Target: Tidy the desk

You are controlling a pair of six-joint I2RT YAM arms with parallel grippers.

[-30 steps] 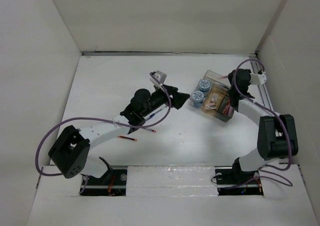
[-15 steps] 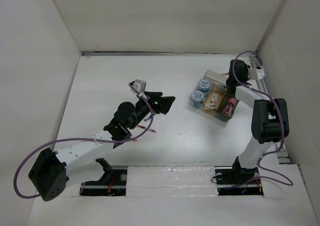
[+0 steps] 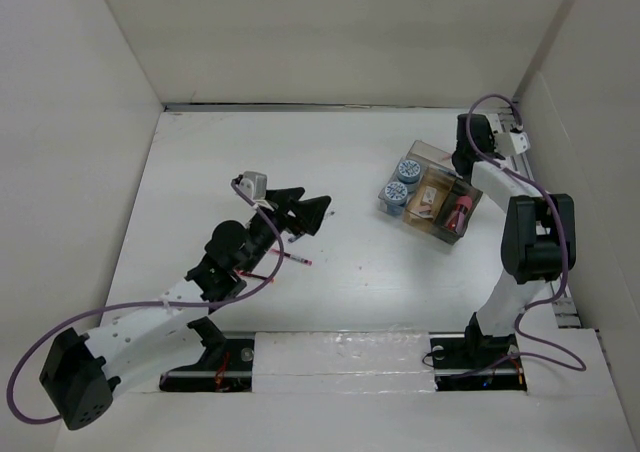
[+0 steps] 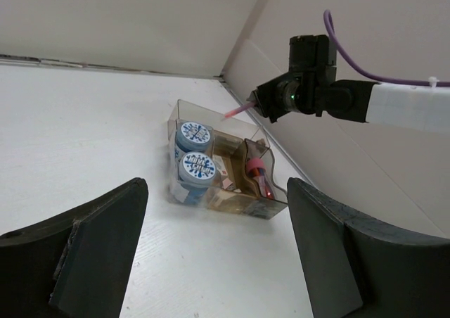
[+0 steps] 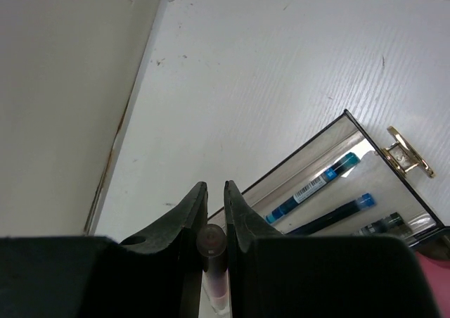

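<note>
The white desk (image 3: pixel 200 162) holds a clear compartment tray (image 3: pixel 430 200) at the right. My right gripper (image 3: pixel 462 158) hangs over the tray's far edge, shut on a thin pink pen (image 5: pixel 215 265) that points mostly sideways, tilted slightly down; it also shows in the left wrist view (image 4: pixel 239 110). My left gripper (image 3: pixel 306 214) is open and empty, above the middle of the desk and facing the tray (image 4: pixel 225 170). A red pen (image 3: pixel 292 258) lies on the desk under the left arm.
The tray holds two blue-lidded round tubs (image 3: pixel 402 180), a pink-capped item (image 3: pixel 460 212) and blue pens (image 5: pixel 316 184). A metal rail (image 3: pixel 535 187) runs along the right edge. White walls enclose the desk at the back and both sides.
My left arm has drawn back to the left and nearer, away from the tray. My right gripper has come down a little by the tray's far edge.
</note>
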